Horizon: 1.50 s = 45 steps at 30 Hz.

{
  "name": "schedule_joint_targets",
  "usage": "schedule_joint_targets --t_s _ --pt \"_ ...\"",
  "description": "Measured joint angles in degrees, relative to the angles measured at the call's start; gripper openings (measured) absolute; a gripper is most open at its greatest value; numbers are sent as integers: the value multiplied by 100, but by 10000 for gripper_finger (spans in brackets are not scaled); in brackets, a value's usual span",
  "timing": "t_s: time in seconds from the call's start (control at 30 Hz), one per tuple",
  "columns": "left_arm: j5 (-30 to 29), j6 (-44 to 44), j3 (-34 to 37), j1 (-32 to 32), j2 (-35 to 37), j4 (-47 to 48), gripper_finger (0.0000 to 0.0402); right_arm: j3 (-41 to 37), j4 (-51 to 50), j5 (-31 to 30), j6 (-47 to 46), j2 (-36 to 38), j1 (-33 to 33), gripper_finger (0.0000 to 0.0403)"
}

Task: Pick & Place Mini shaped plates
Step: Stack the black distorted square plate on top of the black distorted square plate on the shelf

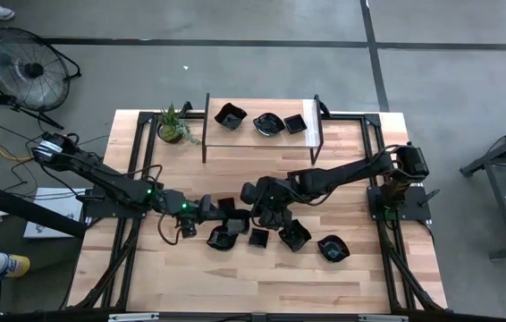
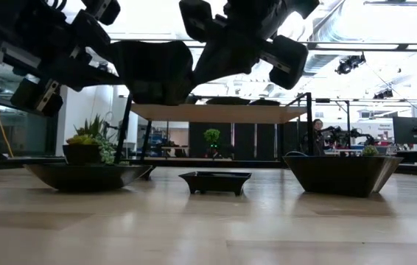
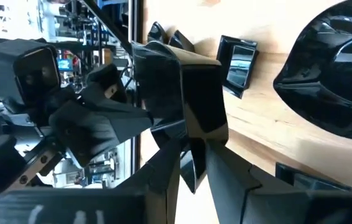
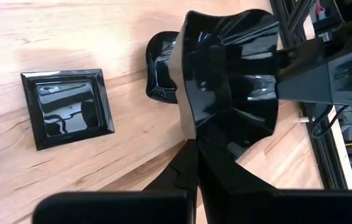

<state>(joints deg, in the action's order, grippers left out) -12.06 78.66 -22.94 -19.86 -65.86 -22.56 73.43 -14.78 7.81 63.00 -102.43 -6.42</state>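
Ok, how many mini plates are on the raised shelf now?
3 on the shelf: left plate at its left end, middle plate near centre, right plate just beside that. None seems hidden there.

You have a small green potted plant (image 1: 173, 125) near the table's (image 1: 128, 268) far left corner, just beside the left leg of the raised shelf (image 1: 262, 143) that runs along the far edge. Off the table, a round floor fan (image 1: 28, 68) stands on the grey floor beyond the far left corner. White papers (image 1: 49, 219) lie on the floor past the left edge.
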Motion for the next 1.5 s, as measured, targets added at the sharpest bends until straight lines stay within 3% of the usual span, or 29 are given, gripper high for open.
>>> schedule_joint_targets --t_s 0.67,1.03,1.5 --pt "337 1 2 -2 -3 2 72 0 233 179 2 0 0 0" --pt "427 1 4 -2 -5 17 5 0 259 179 3 0 0 0" --pt "570 4 4 -2 -5 8 1 0 315 207 48 0 -2 1"
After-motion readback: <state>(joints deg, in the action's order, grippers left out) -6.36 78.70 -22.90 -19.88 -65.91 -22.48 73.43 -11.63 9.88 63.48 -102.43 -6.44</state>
